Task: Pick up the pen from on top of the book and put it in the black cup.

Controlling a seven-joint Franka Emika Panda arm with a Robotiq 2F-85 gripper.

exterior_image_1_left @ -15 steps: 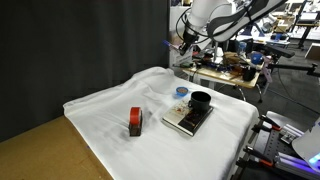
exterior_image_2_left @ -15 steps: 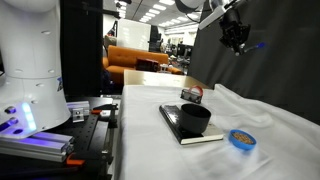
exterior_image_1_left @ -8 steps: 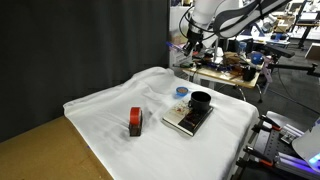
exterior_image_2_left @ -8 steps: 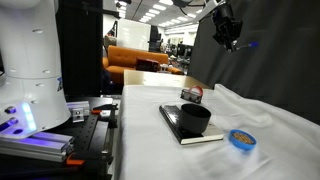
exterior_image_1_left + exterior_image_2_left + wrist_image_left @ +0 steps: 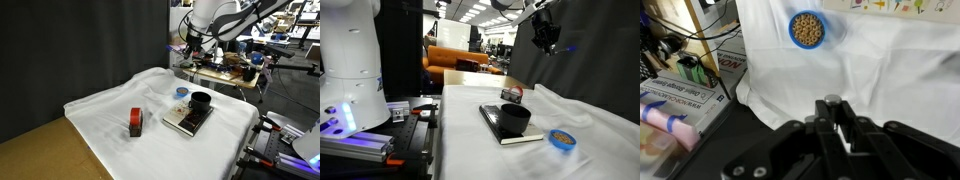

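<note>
My gripper (image 5: 188,42) (image 5: 548,42) hangs high above the white cloth, well off from the book. Its jaws are shut, and a slim blue pen (image 5: 566,46) sticks out sideways from them. In the wrist view the fingers (image 5: 832,106) are pressed together over bare cloth, and the pen is hard to make out. The dark book (image 5: 186,122) (image 5: 498,128) lies flat near the cloth's edge. The black cup (image 5: 201,101) (image 5: 515,118) stands upright on the book.
A small blue round object (image 5: 181,92) (image 5: 560,138) (image 5: 807,29) lies on the white cloth (image 5: 110,105) beside the book. A red-orange tape roll (image 5: 135,122) (image 5: 511,94) stands further along. Cluttered benches and cables lie past the table edge (image 5: 680,80).
The gripper has drifted a little sideways at the same height, carrying the pen. The jaws stay shut. Book, cup, tape roll and blue round object have not moved.
</note>
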